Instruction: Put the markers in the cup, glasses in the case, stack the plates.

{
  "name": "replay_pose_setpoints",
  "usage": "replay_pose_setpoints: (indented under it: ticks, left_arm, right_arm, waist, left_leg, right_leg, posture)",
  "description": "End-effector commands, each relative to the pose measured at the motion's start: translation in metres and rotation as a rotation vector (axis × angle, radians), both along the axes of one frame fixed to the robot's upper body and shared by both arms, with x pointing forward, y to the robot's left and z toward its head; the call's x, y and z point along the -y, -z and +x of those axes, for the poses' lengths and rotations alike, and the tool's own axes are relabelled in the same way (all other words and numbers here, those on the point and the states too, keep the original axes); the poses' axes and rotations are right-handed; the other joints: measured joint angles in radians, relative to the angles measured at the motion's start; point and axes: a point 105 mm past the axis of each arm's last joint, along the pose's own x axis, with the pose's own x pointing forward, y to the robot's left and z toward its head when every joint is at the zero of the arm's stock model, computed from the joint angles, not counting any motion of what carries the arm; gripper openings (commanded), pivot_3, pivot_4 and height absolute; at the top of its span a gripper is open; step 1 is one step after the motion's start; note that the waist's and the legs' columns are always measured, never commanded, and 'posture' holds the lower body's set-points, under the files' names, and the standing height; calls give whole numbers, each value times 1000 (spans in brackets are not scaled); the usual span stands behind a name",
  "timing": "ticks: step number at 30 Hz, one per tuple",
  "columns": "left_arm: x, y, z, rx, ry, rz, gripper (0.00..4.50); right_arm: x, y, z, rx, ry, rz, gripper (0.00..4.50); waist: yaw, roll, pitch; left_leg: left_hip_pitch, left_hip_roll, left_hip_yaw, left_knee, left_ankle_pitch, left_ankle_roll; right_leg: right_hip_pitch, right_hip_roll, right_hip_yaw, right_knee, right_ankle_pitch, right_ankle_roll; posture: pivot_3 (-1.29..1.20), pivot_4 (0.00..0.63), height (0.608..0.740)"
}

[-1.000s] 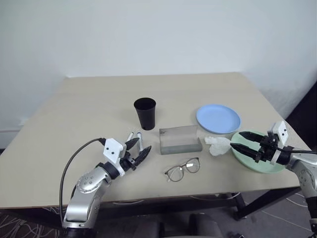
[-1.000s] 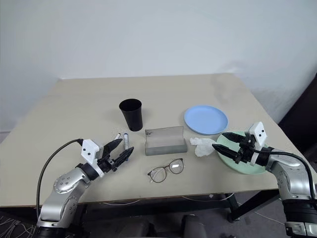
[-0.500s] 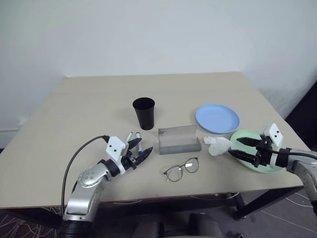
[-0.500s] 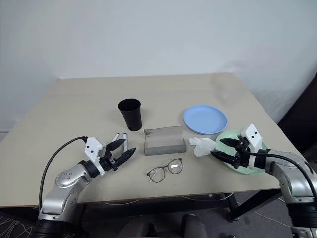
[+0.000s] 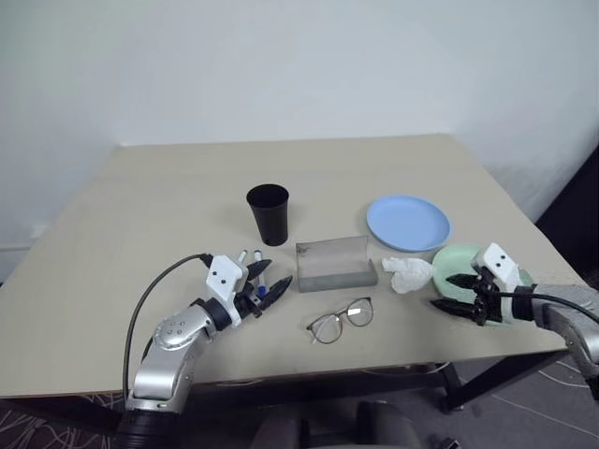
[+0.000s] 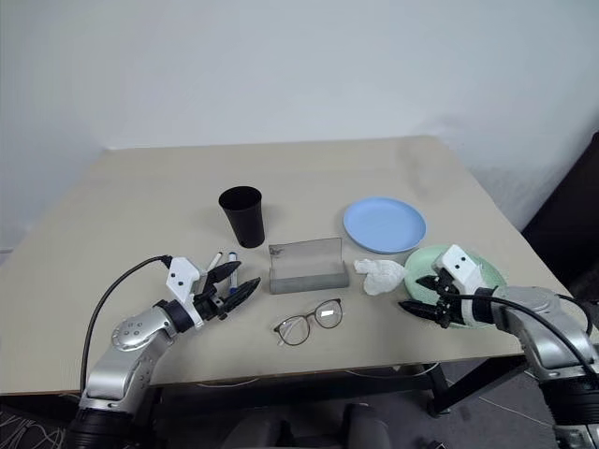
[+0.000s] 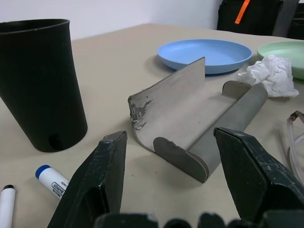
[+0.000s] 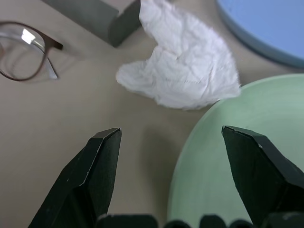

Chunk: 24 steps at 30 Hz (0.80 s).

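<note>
cup (image 5: 269, 212) behind markers (image 5: 251, 268), case (image 5: 336, 263) right of them, glasses (image 5: 340, 319) before case, plates (image 5: 408, 222) far right

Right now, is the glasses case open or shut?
Open. The case has its lid tilted back and its inside is bare; the glasses lie on the table in front of it, not in it.
</note>
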Motion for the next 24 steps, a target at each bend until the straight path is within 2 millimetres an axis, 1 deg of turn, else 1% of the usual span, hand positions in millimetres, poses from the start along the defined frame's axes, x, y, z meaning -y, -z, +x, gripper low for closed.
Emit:
replay_pose_setpoints:
  ticks: [1,5,6,8,13,17,23,24]
  left_arm:
    - [5,-14,5,61,21,5,3045]
    - [6,-14,5,60,27,7,3045]
    - [6,-14,5,60,28,8,3080]
    - [6,-14,6,60,31,10,3091]
    - [5,-14,6,58,31,15,3091]
    - [5,-14,7,58,33,18,3091]
    - [5,-15,9,63,32,21,3091]
    - [5,-15,9,63,32,22,3091]
  right_arm:
    - [6,-3,13,68,52,-42,3684]
    - [6,2,15,76,63,-55,3684]
    - [8,4,17,80,70,-59,3500]
    - [9,8,19,85,80,-63,3095]
    - [8,7,18,100,69,-60,1431]
    - [11,7,20,108,85,-71,1431]
    - [11,5,23,115,91,-74,1431]
    - [11,4,24,116,95,-76,1266]
  waist:
    - [0,0,0]
    - [0,0,0]
    - [0,0,0]
    - [-1,-1,0]
    - [-1,-2,0]
    - [0,-2,0]
    - [0,-2,0]
    - [0,-2,0]
  left_leg:
    - [0,0,0,0,0,0]
    - [0,0,1,0,0,0]
    - [0,0,1,0,0,0]
    - [0,0,2,0,0,0]
    - [0,1,6,2,0,0]
    - [-1,4,11,2,0,0]
    - [-1,7,19,1,0,0]
    - [-1,7,20,1,0,0]
  right_leg:
    - [0,0,0,0,0,0]
    - [-1,0,1,0,0,0]
    - [-1,0,1,0,0,0]
    - [-1,0,1,0,0,0]
    - [-1,-1,2,0,0,0]
    - [-1,-1,2,-1,0,0]
    - [-7,-1,2,-1,0,0]
    - [-8,-1,3,-1,0,0]
  posture:
    - [0,0,740]
    - [0,0,740]
    - [0,0,740]
    - [0,0,740]
    - [0,0,740]
    - [0,0,740]
    - [0,0,740]
    - [0,0,740]
